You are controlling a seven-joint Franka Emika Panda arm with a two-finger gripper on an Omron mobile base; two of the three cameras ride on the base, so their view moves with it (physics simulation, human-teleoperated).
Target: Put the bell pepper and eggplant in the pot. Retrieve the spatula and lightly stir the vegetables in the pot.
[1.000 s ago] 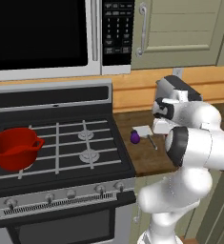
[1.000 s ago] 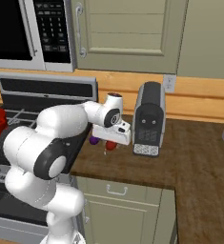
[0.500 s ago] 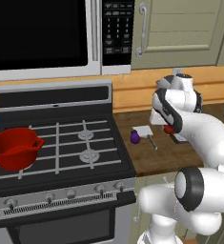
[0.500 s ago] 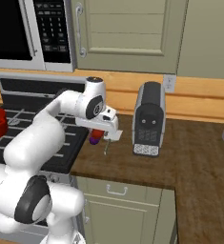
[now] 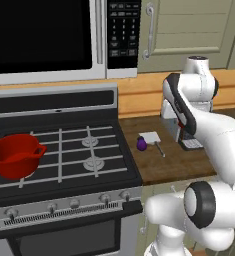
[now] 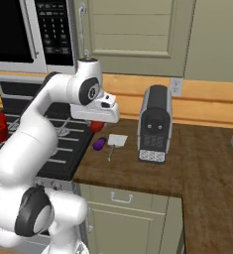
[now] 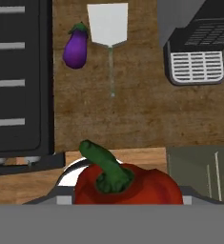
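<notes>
Carrying the bell pepper [image 7: 127, 183] above the wooden table [image 5: 179, 162], the claw [image 6: 96, 125] is closed around the red fruit, which fills the bottom of the hand view with its green stem up; in the right base view the pepper shows as a red patch under the hand. The eggplant [image 5: 141, 144] lies on the table just beside the stove [image 5: 64, 155], close to the blade of the spatula [image 5: 151, 138], whose thin handle runs away from it; whether the two touch cannot be told. A dark coffee machine [image 6: 154, 124] stands on the table to the right of both. The pot [image 5: 15, 155] sits on the stove's left burners, well apart from the hand. The step in hand appears to be the first delivery: the pepper is gripped but not yet in the pot. The next move calls for a wide sweep leftward over the grates, stopping above the pot's mouth before release.
</notes>
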